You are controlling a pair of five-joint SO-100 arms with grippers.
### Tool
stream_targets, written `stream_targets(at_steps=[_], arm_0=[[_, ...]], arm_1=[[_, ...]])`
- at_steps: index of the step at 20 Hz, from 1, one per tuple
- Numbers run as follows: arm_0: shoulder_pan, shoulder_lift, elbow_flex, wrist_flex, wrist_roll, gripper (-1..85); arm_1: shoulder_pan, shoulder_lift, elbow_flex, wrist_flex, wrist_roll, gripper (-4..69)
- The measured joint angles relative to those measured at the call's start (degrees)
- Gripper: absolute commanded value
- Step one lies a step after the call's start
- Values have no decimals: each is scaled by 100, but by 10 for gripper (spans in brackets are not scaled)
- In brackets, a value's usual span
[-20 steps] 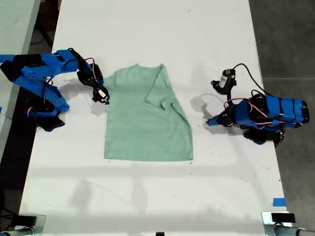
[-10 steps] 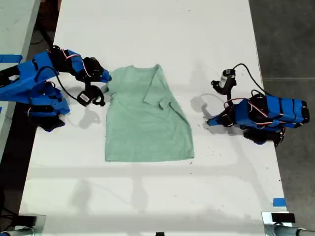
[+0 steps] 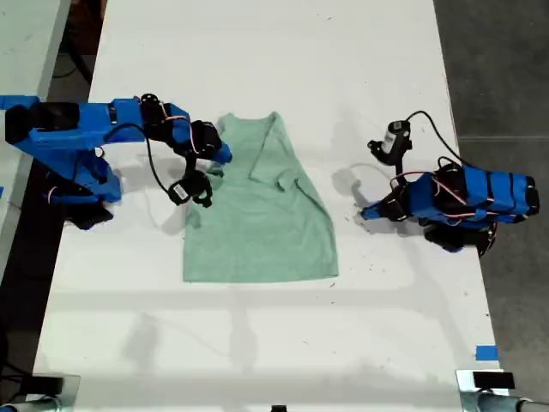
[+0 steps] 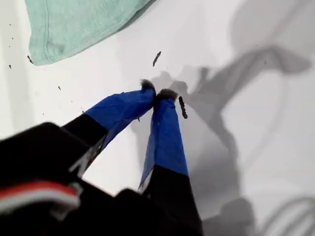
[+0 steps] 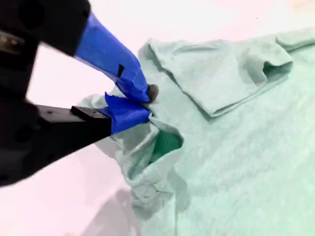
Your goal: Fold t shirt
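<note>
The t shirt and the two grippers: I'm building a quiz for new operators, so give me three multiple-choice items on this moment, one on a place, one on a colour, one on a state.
1. Where does the t shirt lie in the exterior view?
A. Between the two arms
B. Beyond both arms, at the exterior view's right edge
C. On the floor

2. What colour is the tape on the fingers of my second gripper?
A. Red
B. Blue
C. Yellow

3. What is my first gripper doing?
A. Shut on the shirt
B. Wide open over the shirt
C. Shut on nothing, over bare table

Answers: 1 A, the shirt lies mid-table with an arm on each side. 2 B, the second wrist view shows blue tape. 3 C, its tips meet with the shirt lying apart.
</note>
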Motion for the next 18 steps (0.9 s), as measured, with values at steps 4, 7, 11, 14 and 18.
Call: stream_targets(at_steps=[4,7,11,14,18], arm_0=[[220,-1389,-598,-316,0,167],[281,-1608,-1011,-211,176,177],[281,-940,-1107,387,369,14],[220,642,-554,1107,114,-3],[114,4693,2039,1230,-466,-3]], arm_1=[[0,0,0,0,0,31],[0,0,0,0,0,31],[0,0,0,0,0,31],[0,0,0,0,0,31],[0,0,0,0,0,31]])
